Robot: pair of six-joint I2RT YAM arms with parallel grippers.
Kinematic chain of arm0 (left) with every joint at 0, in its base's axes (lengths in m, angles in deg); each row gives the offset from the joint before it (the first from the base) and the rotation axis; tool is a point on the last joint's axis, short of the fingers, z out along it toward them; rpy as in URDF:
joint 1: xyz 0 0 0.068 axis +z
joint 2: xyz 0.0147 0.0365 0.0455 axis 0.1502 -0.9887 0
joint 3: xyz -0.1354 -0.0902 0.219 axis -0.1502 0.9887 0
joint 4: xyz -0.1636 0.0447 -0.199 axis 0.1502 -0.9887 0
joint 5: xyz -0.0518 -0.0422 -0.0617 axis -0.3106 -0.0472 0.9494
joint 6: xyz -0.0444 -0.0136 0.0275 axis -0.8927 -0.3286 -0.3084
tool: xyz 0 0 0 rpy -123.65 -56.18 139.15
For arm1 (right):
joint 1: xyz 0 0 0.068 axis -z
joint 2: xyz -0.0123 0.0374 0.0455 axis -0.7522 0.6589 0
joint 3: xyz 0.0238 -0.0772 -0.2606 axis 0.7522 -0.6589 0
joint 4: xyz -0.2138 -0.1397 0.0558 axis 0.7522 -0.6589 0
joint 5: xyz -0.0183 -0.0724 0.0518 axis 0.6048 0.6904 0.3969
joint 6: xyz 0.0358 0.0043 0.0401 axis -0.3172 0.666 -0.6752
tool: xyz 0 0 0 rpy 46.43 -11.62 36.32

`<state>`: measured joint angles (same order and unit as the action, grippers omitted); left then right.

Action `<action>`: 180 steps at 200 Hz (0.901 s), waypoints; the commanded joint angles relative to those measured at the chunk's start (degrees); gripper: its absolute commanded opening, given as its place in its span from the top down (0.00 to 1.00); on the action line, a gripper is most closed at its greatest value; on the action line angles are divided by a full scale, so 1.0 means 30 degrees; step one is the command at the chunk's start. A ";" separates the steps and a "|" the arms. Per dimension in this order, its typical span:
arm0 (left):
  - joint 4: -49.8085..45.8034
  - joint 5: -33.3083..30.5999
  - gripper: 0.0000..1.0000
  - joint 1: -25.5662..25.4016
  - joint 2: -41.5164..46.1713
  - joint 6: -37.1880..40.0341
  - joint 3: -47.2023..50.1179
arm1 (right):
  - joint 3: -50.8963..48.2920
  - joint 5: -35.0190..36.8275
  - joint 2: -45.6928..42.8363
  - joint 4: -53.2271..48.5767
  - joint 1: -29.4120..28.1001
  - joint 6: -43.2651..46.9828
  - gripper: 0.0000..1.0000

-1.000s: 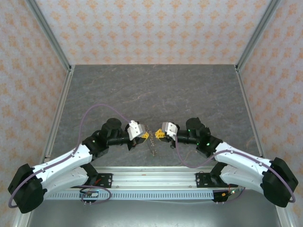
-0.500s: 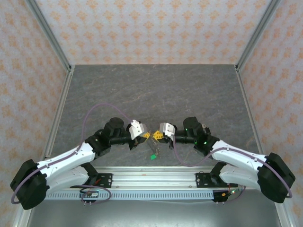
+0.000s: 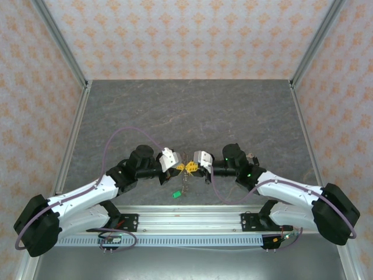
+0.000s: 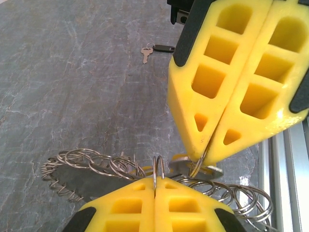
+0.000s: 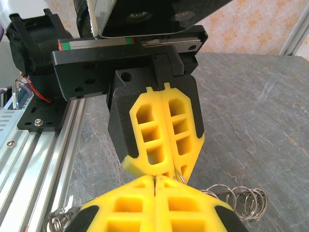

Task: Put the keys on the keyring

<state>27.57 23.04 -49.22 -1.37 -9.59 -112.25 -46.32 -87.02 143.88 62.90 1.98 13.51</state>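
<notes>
The keyring (image 4: 91, 164), a chain of thin silver wire rings, hangs between my two grippers just above the table. My left gripper (image 4: 157, 182) is shut on one upright ring of it. The right gripper (image 4: 202, 157) comes in tip to tip from the upper right, shut on a neighbouring ring beside a flat silver key (image 4: 193, 169). In the top view the left gripper (image 3: 178, 167) and right gripper (image 3: 191, 167) nearly touch, with the keyring (image 3: 185, 182) dangling below them. A green-headed key (image 3: 173, 195) sits near the chain's lower end. Another small key (image 4: 153, 49) with a dark tag lies on the table.
The grey stone-patterned table (image 3: 192, 111) stretches far behind the grippers. An aluminium rail (image 3: 186, 219) with the arm bases runs along the near edge. Metal frame posts and patterned walls close in the left, right and back sides.
The right gripper has moved slightly closer to the left one until their tips almost meet. The green-headed key came into sight below the chain and has shifted to the left.
</notes>
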 commanded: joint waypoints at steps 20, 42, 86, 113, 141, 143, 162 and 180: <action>0.1177 -0.0041 1.00 -0.0097 0.0282 -0.0290 -0.0267 | 0.0845 0.1052 0.0505 0.1329 -0.0328 -0.0361 1.00; 0.1149 -0.0017 1.00 -0.0090 0.0305 -0.0290 -0.0234 | 0.1004 0.1603 0.0787 0.1346 -0.0422 -0.0368 1.00; 0.1144 -0.0067 1.00 -0.0096 0.0595 -0.0305 -0.0030 | 0.1105 0.3249 0.1034 0.1275 -0.0599 -0.0346 1.00; 0.1116 -0.0127 1.00 -0.0097 0.0788 -0.0151 0.0074 | 0.1001 0.4777 0.1060 0.1106 -0.0628 -0.0603 1.00; 0.1090 -0.0083 1.00 -0.0094 0.0811 -0.0025 0.0118 | 0.0849 0.6386 0.0853 0.1079 -0.0630 -0.1328 1.00; 0.1102 -0.0072 1.00 -0.0096 0.0790 -0.0001 0.0110 | 0.0849 0.6495 0.0849 0.1044 -0.0629 -0.1361 1.00; 0.1105 -0.0068 1.00 -0.0097 0.0796 0.0045 0.0118 | 0.0884 0.6861 0.0731 0.0564 -0.0628 -0.1484 1.00; 0.1174 -0.0154 1.00 -0.0097 0.0803 0.0119 0.0147 | 0.0922 0.7271 0.0726 0.0095 -0.0628 -0.1646 1.00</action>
<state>27.55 19.57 -49.00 -0.72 -9.55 -112.14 -44.79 -72.12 146.63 64.34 -0.36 10.10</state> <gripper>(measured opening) 0.040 0.043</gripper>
